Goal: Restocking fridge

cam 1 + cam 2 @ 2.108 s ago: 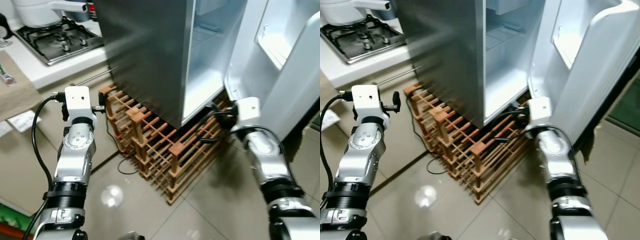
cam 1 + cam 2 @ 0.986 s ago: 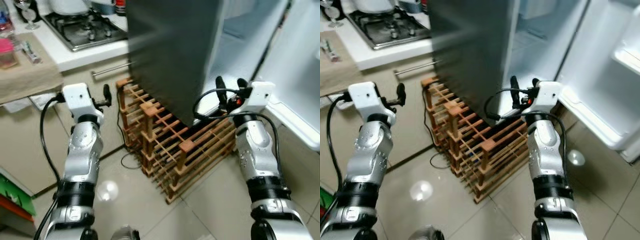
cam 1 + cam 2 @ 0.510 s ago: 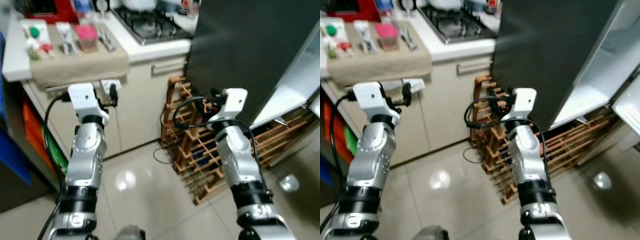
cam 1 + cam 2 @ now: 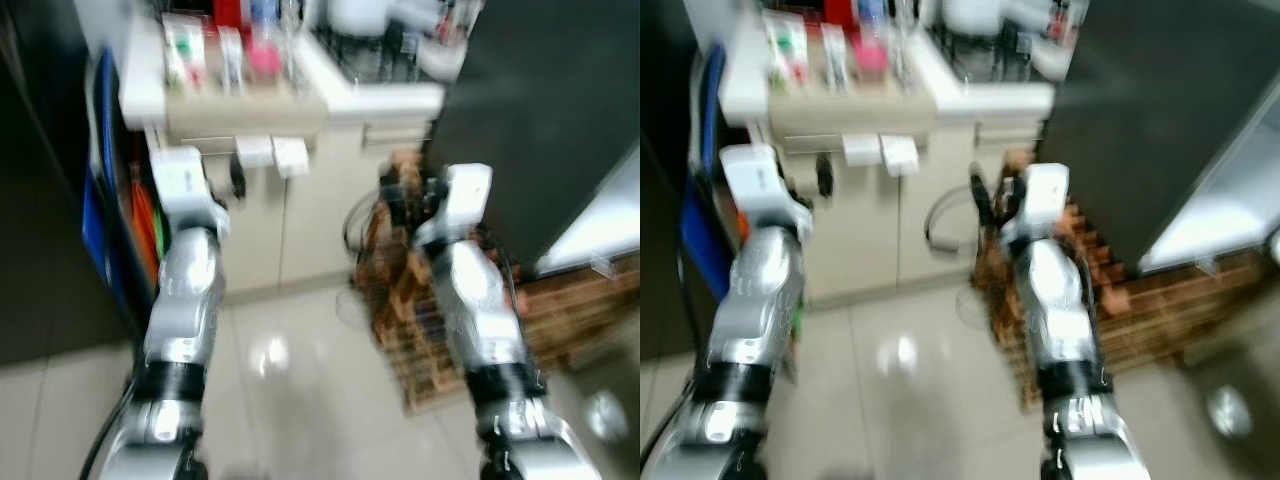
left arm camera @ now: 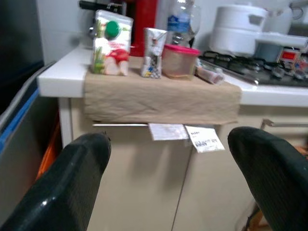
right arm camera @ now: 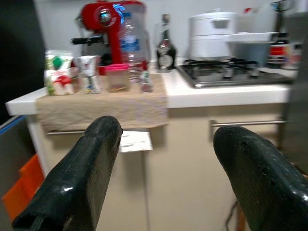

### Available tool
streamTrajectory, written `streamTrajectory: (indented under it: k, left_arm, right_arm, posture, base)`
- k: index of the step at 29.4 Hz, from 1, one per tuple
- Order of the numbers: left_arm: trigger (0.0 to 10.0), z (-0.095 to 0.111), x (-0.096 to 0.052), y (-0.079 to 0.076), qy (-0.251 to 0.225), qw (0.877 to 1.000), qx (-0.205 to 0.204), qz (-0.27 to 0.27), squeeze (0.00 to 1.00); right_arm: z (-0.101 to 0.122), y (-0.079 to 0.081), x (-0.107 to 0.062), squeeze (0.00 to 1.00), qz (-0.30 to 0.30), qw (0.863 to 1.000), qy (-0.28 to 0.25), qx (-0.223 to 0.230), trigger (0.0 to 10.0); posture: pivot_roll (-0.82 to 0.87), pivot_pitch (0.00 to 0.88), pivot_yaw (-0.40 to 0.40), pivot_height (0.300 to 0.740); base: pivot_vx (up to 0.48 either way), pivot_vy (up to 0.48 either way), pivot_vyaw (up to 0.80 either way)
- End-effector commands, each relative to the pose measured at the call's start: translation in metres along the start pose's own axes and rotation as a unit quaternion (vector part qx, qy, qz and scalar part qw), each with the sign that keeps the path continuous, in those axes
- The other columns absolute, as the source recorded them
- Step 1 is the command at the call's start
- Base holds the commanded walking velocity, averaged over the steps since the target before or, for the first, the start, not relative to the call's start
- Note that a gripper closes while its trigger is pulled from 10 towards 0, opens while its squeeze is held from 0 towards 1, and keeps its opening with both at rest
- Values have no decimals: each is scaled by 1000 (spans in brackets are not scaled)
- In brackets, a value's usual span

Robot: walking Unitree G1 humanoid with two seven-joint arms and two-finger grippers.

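Both eye views are blurred. On the white counter (image 5: pixel 62 77) lies a beige cloth (image 5: pixel 159 98) with a green-capped carton (image 5: pixel 110 43), a small carton (image 5: pixel 154 45), a pink-lidded tub (image 5: pixel 180 61) and a clear bottle (image 5: pixel 180 21) on it. My left gripper (image 5: pixel 168 178) is raised in front of the cupboard below them, open and empty. My right gripper (image 6: pixel 166 168) is also open and empty, level with the counter's front. The fridge's dark side (image 4: pixel 540 130) stands at the right.
A gas hob (image 6: pixel 231 72), a white pot (image 5: pixel 240 33) and a red coffee machine (image 6: pixel 108 29) are on the counter. A wooden wine rack (image 4: pixel 440 330) stands under the fridge. Blue and orange things (image 4: pixel 100 200) fill the gap on the left. A tiled floor (image 4: pixel 290 380) lies ahead.
The camera has swung left: the counter with the cartons now sits ahead and the fridge has slid to the right. Both arms have moved a long way, fingers still apart.
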State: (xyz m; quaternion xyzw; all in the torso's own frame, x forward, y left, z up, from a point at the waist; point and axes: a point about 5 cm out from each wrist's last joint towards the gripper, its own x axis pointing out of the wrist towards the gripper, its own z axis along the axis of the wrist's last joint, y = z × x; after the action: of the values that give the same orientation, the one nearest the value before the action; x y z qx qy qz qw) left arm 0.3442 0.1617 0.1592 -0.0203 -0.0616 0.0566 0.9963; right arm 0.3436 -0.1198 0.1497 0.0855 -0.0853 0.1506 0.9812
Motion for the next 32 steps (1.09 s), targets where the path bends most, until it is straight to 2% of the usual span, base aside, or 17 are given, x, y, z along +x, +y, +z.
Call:
streamTrajectory:
  k: [1,8,14,18,32]
  left_arm:
    - [10000,13,3,-18,-31,998,-2,-49,0]
    - [10000,13,4,-21,-31,998,-10,-53,0]
    - [10000,13,7,-21,-31,998,-13,-56,0]
    - [10000,13,7,-22,-30,998,-9,-63,0]
    - [10000,13,7,-23,-34,997,-1,-74,0]
  right_arm:
    - [4,-9,-4,0,-17,999,-5,-27,10000]
    - [5,-12,-6,0,-24,998,-7,-56,10000]
    - [2,-11,-6,0,-25,998,-4,-57,10000]
    - [1,-15,-6,0,-52,997,-4,-53,10000]
    - [2,-10,-5,0,-45,998,-16,-43,10000]
  posture:
    - [-51,0,-8,740]
    - [-61,0,5,740]
    - [-62,0,16,740]
    - [-60,0,19,740]
    - [-48,0,18,740]
  base:
    - [345,0,563]
    - [434,0,560]
    - [455,0,556]
    - [461,0,563]
    - [461,0,0]
